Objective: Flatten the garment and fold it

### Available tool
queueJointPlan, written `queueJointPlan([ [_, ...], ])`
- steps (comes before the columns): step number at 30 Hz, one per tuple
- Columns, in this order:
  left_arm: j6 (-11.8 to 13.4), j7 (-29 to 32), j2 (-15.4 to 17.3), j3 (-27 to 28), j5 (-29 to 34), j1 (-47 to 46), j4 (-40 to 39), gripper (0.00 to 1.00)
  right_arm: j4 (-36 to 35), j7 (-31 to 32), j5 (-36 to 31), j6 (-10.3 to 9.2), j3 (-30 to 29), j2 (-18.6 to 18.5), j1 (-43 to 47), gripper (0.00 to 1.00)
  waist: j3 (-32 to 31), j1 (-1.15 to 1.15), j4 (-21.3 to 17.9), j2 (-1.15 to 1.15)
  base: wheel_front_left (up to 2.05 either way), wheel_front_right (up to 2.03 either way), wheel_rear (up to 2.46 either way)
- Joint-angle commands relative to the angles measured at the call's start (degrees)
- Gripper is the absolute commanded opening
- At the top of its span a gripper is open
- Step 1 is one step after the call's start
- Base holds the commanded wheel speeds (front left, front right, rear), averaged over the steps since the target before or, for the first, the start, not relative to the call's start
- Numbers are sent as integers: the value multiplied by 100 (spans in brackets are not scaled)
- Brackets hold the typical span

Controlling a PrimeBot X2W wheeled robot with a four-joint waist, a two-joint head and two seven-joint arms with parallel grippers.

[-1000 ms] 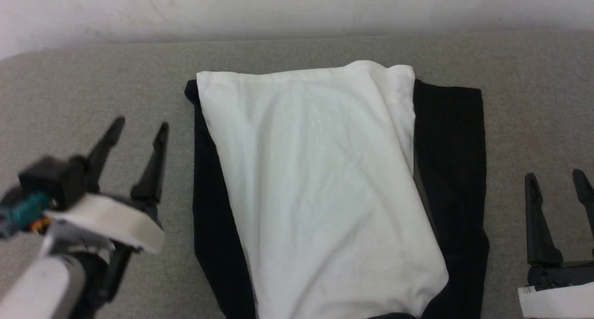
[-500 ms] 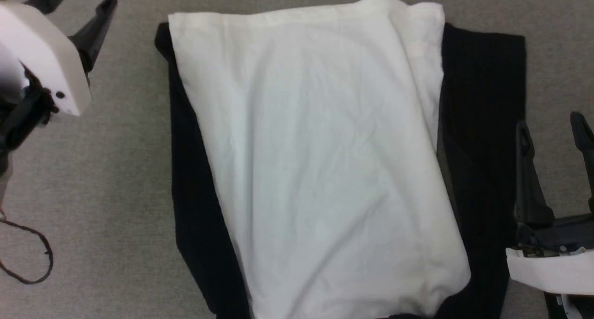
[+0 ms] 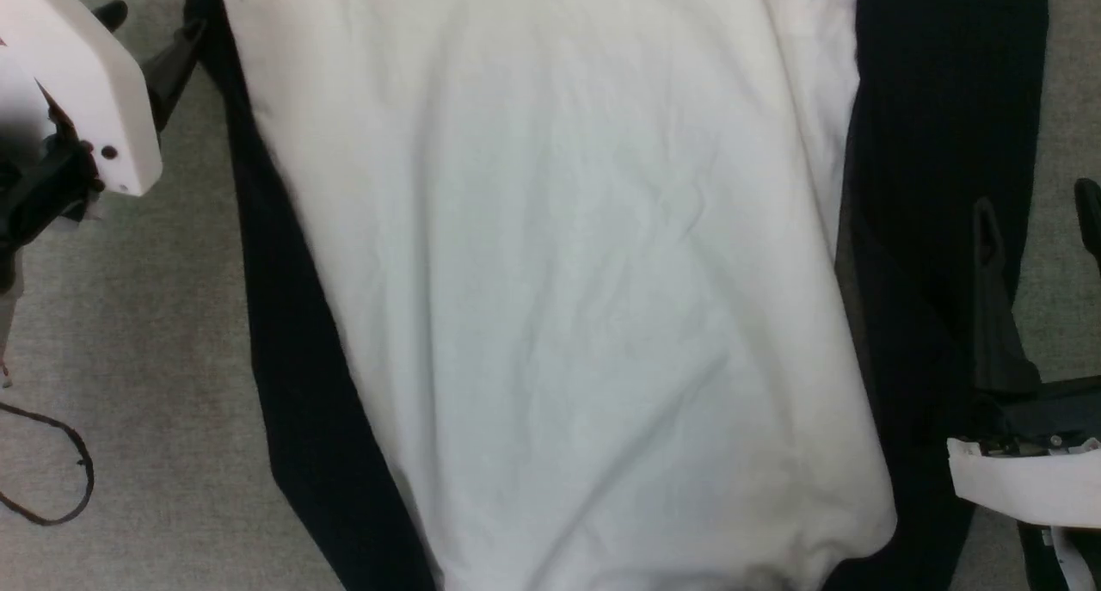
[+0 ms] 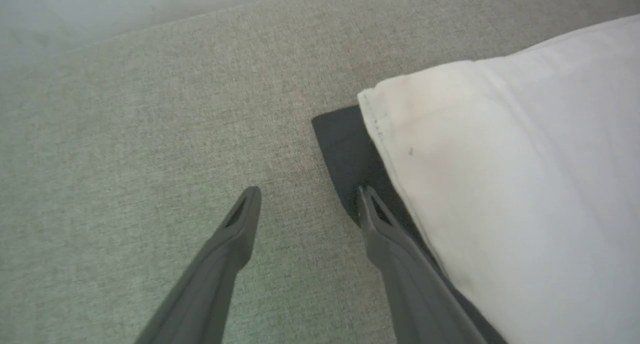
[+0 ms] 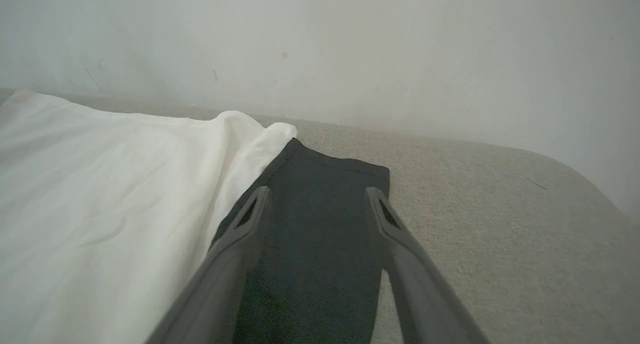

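The garment lies flat on the grey surface, its large white panel (image 3: 550, 273) flanked by a black strip on the left (image 3: 292, 359) and a wider black section on the right (image 3: 938, 187). My left gripper (image 3: 153, 23) is open beside the garment's far left corner. In the left wrist view this gripper (image 4: 307, 191) hovers with one finger (image 4: 380, 229) over the black corner (image 4: 345, 143), next to the white hem (image 4: 525, 184). My right gripper (image 3: 1036, 212) is open at the black section's right edge. In the right wrist view the gripper (image 5: 317, 191) spans the black cloth (image 5: 320, 244), with nothing held.
The grey fabric surface (image 3: 129, 316) extends left and right of the garment. A thin dark cable (image 3: 52, 479) loops at the lower left. A pale wall (image 5: 350, 43) rises behind the surface, whose far right corner (image 5: 575, 184) is rounded.
The head camera has dipped closer, so the garment looks larger. My left gripper has travelled from the near left to the garment's far left corner. The right gripper now overlaps the black edge.
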Motion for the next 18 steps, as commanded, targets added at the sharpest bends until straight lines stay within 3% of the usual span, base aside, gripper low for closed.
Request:
queueJointPlan([
  [1,-42,60,-31,-25,-77,-39,36,100,-16,-2,15,-5,-41,15,-66,100,95,-1,-38,0,0,0,0],
  [9,-78,195,-87,-95,-209,5,28,100,-30,66,-12,-5,-58,15,-150,100,143,-1,-22,0,0,0,0],
  [10,-94,220,-99,-114,-233,15,20,86,-29,73,-13,-5,-49,15,-167,100,151,-1,-26,0,0,0,0],
  [11,-115,224,-112,-130,-249,23,10,49,-26,78,-12,-5,-37,15,-183,100,160,-1,-33,0,0,0,0],
  [12,-125,217,-129,-147,-254,34,9,36,-22,81,-9,-5,-26,15,-195,100,169,-1,-40,0,0,0,0],
  [13,-152,221,-145,-175,-264,50,9,0,-17,81,-2,-5,-15,15,-203,100,178,-1,-49,0,0,0,0],
  [18,-248,65,-252,-182,-344,84,38,0,27,72,34,-5,-21,15,-218,100,230,-1,-104,0,0,0,0],
])
